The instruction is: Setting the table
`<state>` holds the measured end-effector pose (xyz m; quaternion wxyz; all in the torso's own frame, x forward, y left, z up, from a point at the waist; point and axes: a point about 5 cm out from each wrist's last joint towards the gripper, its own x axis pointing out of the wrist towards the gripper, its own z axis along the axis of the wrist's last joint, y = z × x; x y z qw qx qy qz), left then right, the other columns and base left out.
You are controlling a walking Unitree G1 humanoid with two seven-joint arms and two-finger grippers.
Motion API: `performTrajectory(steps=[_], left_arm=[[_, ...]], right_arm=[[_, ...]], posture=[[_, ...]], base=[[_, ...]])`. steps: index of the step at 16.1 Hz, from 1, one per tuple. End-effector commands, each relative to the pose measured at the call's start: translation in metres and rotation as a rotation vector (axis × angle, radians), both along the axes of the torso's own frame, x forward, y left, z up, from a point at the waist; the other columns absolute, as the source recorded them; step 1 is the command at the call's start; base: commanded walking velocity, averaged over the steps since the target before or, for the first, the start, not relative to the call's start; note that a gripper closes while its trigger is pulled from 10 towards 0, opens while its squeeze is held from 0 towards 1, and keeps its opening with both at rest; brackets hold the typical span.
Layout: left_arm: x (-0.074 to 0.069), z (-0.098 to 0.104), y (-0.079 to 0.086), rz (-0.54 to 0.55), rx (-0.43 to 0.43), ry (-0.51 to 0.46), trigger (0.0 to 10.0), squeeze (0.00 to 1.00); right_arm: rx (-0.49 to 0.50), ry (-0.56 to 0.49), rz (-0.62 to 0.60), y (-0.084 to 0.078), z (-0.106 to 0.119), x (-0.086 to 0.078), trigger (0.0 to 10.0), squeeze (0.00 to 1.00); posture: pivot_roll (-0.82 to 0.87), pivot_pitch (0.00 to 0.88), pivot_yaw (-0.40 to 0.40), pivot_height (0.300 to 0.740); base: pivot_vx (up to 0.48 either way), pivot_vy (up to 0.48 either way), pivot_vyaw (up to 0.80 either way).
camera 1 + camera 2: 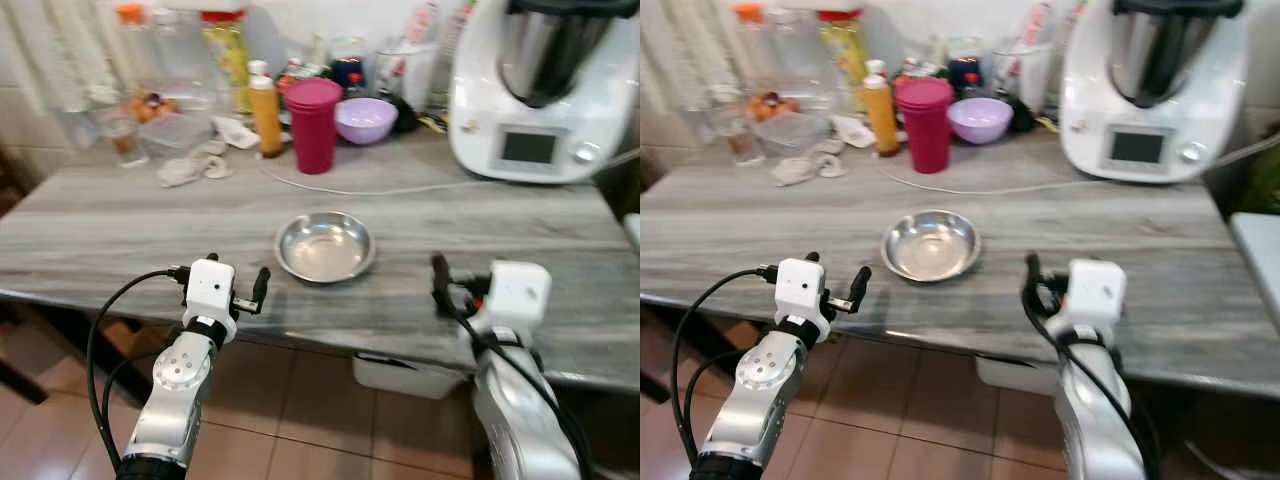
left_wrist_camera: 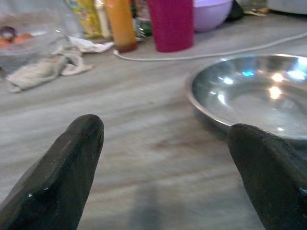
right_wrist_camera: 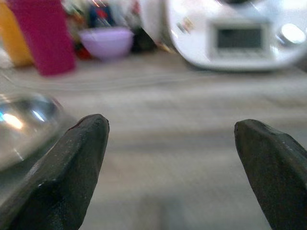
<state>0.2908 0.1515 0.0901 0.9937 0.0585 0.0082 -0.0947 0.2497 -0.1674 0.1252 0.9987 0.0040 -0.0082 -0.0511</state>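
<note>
A shallow steel bowl (image 1: 325,247) sits empty on the grey wood-grain table (image 1: 120,230), near its front edge. My left gripper (image 1: 237,275) hovers at that edge, just left of the bowl. It is open with nothing between its fingers, and in the left wrist view (image 2: 165,143) the bowl (image 2: 254,93) lies ahead by one finger. My right gripper (image 1: 455,285) hangs at the edge to the bowl's right, also open and empty (image 3: 171,139). The bowl's rim (image 3: 24,120) shows beside one finger there.
At the back stand a magenta tumbler (image 1: 313,125), a purple bowl (image 1: 365,120), an orange bottle (image 1: 266,115), jars and a crumpled cloth (image 1: 195,165). A white kitchen machine (image 1: 540,90) fills the back right, and its cable (image 1: 400,188) runs across the table.
</note>
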Motion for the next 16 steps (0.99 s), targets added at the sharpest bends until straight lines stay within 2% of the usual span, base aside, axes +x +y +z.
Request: performTrajectory(steps=[1,4,10,16], left_arm=[[-0.002,-0.001,0.005,0.021,0.018,0.008,10.0,0.00],[-0.003,-0.003,0.006,0.017,0.018,0.020,10.0,0.00],[-0.002,-0.001,0.005,0.011,0.025,0.016,10.0,0.00],[-0.005,-0.003,0.007,0.017,0.037,0.022,10.0,0.00]], right_arm=[[-0.010,0.000,-0.016,-0.003,-0.001,-0.006,10.0,0.00],[-0.031,0.021,-0.017,-0.007,-0.007,-0.012,10.0,0.00],[-0.021,-0.002,-0.027,-0.010,-0.001,-0.006,10.0,0.00],[-0.012,-0.016,0.008,-0.002,0.003,0.005,10.0,0.00]], posture=[[-0.26,0.036,0.078,0.740],[-0.27,0.037,0.083,0.740],[-0.27,0.031,0.079,0.740],[-0.26,0.027,0.073,0.740]], base=[[-0.262,0.000,0.00],[-0.266,0.000,0.00],[-0.319,0.000,0.00],[-0.322,0.000,0.00]])
